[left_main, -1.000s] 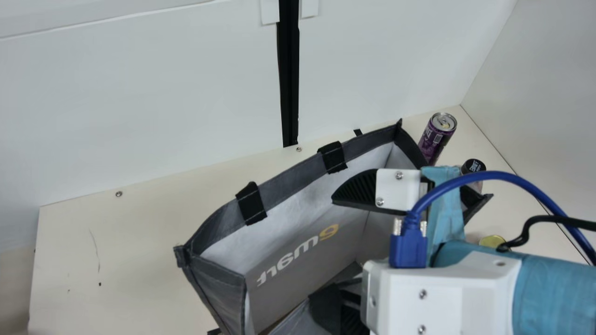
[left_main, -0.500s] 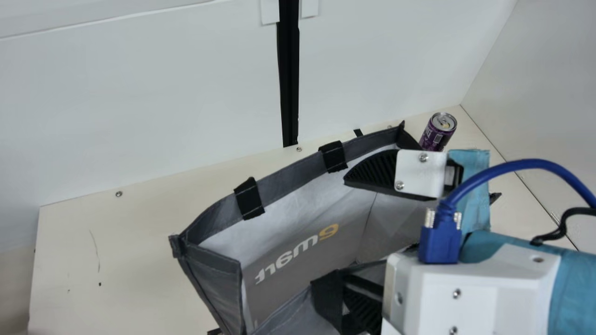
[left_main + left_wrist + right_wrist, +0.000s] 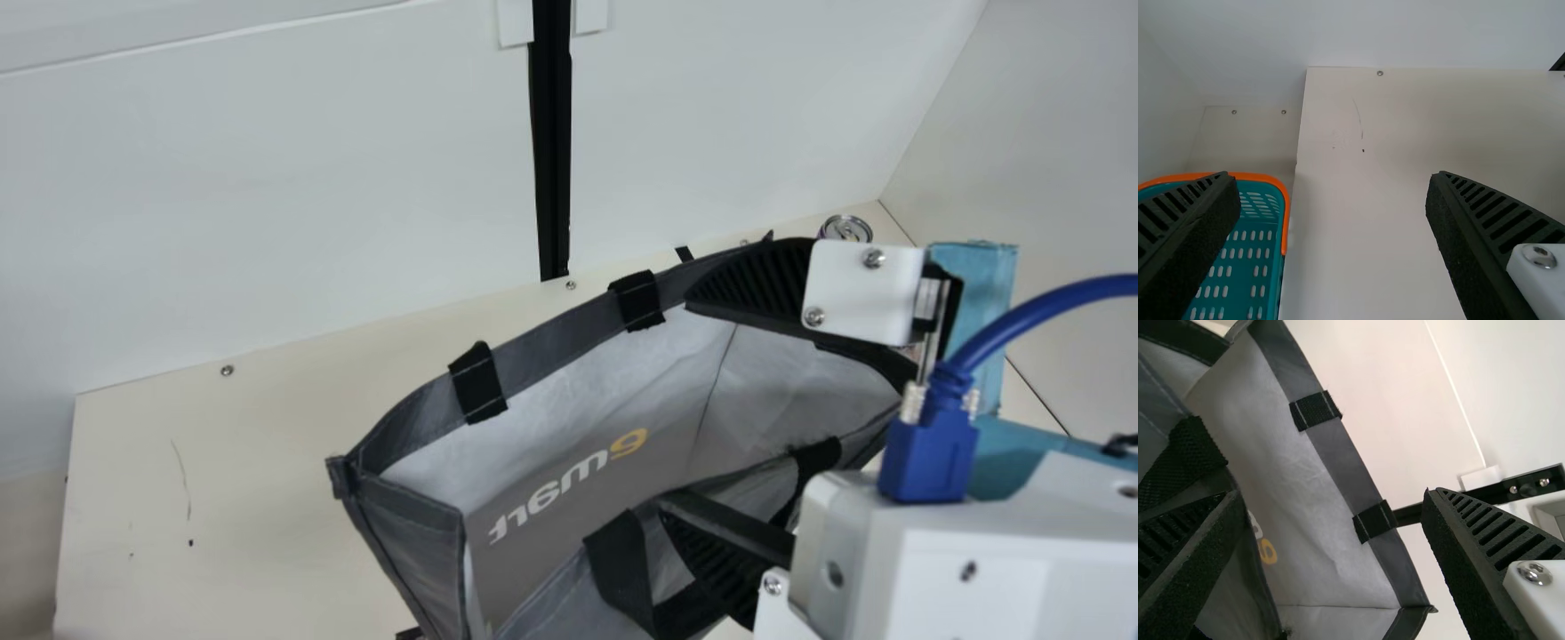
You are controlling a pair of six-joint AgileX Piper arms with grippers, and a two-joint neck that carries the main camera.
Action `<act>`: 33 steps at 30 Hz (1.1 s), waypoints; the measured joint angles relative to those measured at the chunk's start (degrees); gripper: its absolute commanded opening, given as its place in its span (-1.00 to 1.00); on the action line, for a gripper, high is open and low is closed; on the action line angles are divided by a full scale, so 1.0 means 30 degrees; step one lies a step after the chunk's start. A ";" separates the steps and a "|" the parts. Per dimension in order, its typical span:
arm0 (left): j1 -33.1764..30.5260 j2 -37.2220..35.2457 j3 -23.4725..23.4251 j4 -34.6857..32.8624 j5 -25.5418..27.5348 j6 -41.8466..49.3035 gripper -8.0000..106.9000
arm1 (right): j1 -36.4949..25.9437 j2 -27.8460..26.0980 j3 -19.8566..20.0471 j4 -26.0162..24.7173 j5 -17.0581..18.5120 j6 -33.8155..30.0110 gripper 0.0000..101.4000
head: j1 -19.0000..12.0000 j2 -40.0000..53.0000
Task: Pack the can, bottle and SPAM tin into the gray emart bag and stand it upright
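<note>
Main view: moderate, even light, looks diffuse. Source direction: can't tell. Wall (image 3: 267, 178) reads flat grey-white, black rail (image 3: 551, 160) goes nearly solid dark. Bag (image 3: 400, 533): lining bright near the rim, falling off to grey lower down. Small glints on the gripper bracket screw (image 3: 874, 258) and the can's (image 3: 846, 228) metal rim. Slight smear on the white housing (image 3: 925, 560).

Left wrist view: dimmer. Soft-edged shadow on the table (image 3: 1358, 233) next to the basket (image 3: 1285, 220), another faint dark patch toward the far right.

Right wrist view: brighter, table pale, close to washed out; bag folds shade gently. Bright glint on the near screw (image 3: 1535, 572).
</note>
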 measured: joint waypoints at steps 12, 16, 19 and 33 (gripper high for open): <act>0.0000 0.0000 0.0000 0.0000 0.0000 0.0000 0.71 | -0.0766 0.0114 -0.1558 -0.0430 -0.0003 0.0807 0.87 | 0.0000 0.0000; 0.0000 0.0000 0.0000 0.0000 0.0000 0.0000 0.71 | -0.1509 0.0317 -0.2103 -0.0672 -0.0033 0.1157 0.87 | 0.0000 0.0000; 0.0000 0.0000 0.0000 0.0000 0.0000 0.0000 0.71 | -0.2293 0.0507 -0.2426 -0.0561 -0.0008 0.1344 0.87 | 0.0000 0.0000; 0.0000 0.0000 0.0000 0.0000 0.0000 0.0000 0.71 | -0.5304 0.1249 -0.3382 -0.0127 -0.0010 0.2398 0.87 | 0.0000 0.0029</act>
